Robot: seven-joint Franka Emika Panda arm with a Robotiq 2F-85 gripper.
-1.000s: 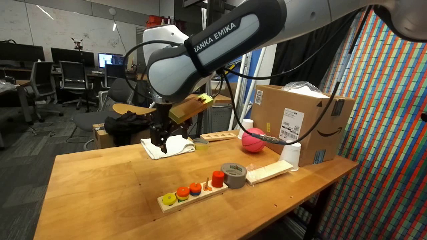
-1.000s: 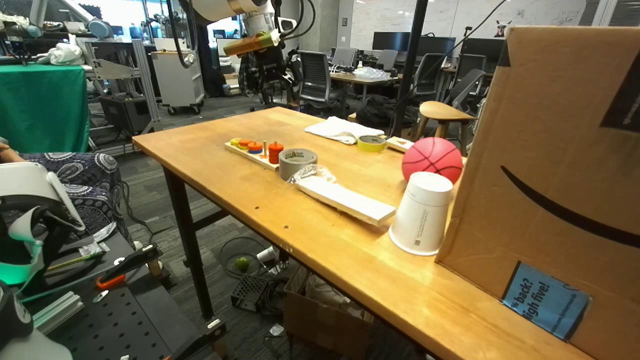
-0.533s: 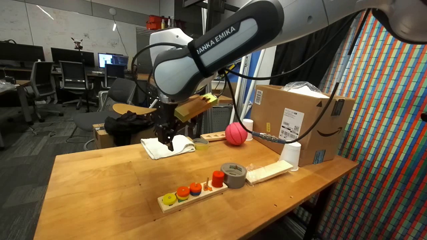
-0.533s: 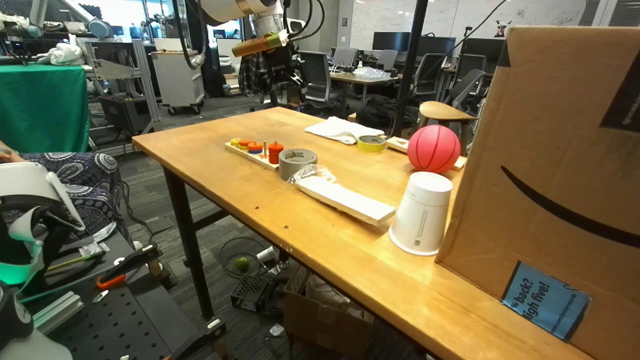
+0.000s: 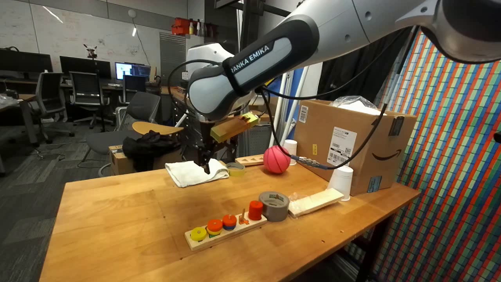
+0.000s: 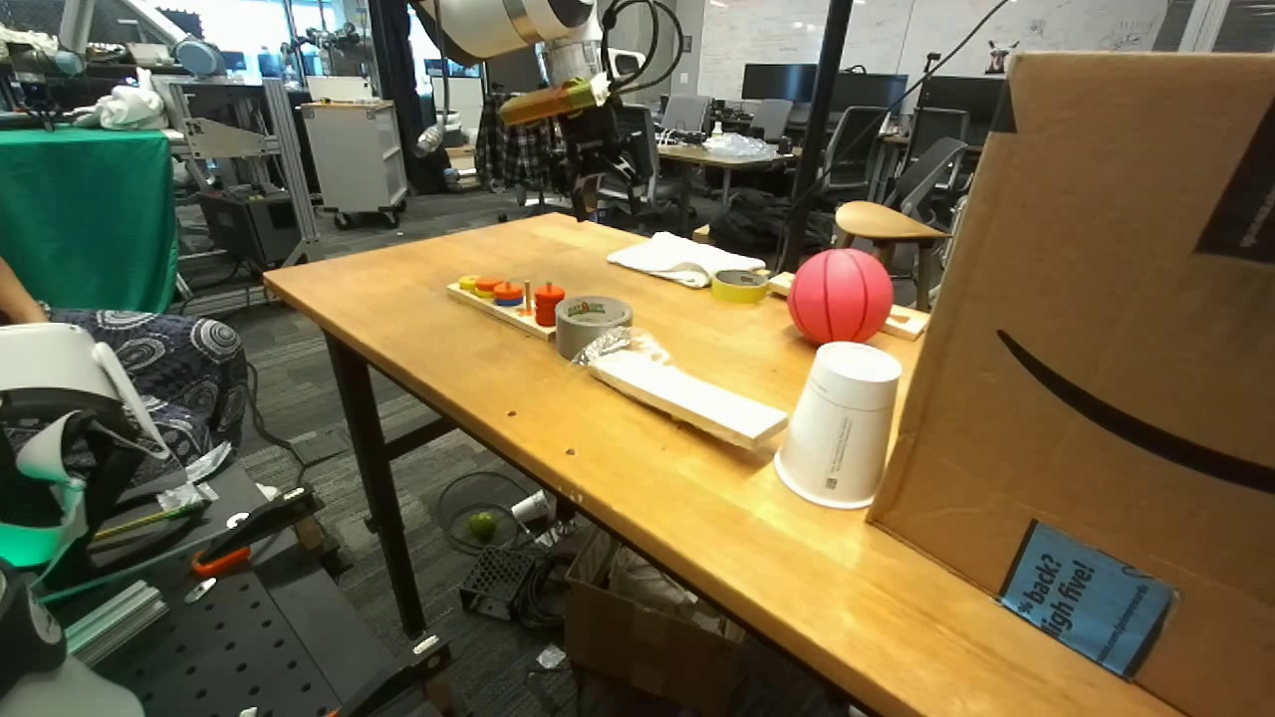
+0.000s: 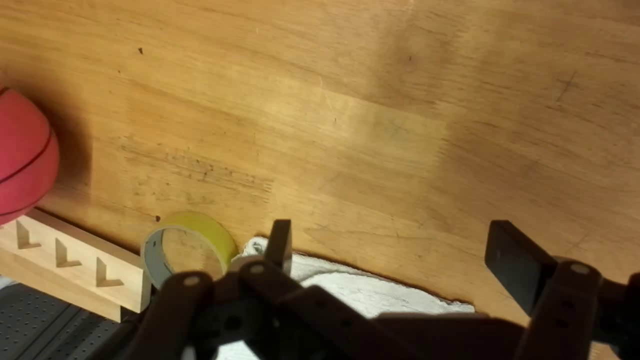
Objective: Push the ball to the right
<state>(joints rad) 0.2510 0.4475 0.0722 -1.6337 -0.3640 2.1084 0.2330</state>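
The pink ball (image 5: 276, 159) rests on the wooden table in front of the wooden piece with triangular cutouts. It also shows in an exterior view (image 6: 840, 296), behind the white cup there, and at the left edge of the wrist view (image 7: 25, 155), partly cut off. My gripper (image 7: 392, 240) is open and empty, its two fingers wide apart. In an exterior view the gripper (image 5: 219, 158) hangs above the table near the white cloth, to the left of the ball and apart from it.
A cardboard box (image 5: 352, 145) stands on the table with white cups (image 5: 340, 182) beside it. A yellow tape roll (image 7: 200, 227) and white cloth (image 7: 370, 290) lie below the gripper. A grey tape roll (image 5: 274, 211), wrapped wooden block (image 5: 317, 202) and peg toy (image 5: 225, 233) line the near side.
The ball has rolled away from the cardboard box, leftward in both exterior views, and back toward the cutout piece. My gripper has moved a little to the right in both exterior views, staying open.
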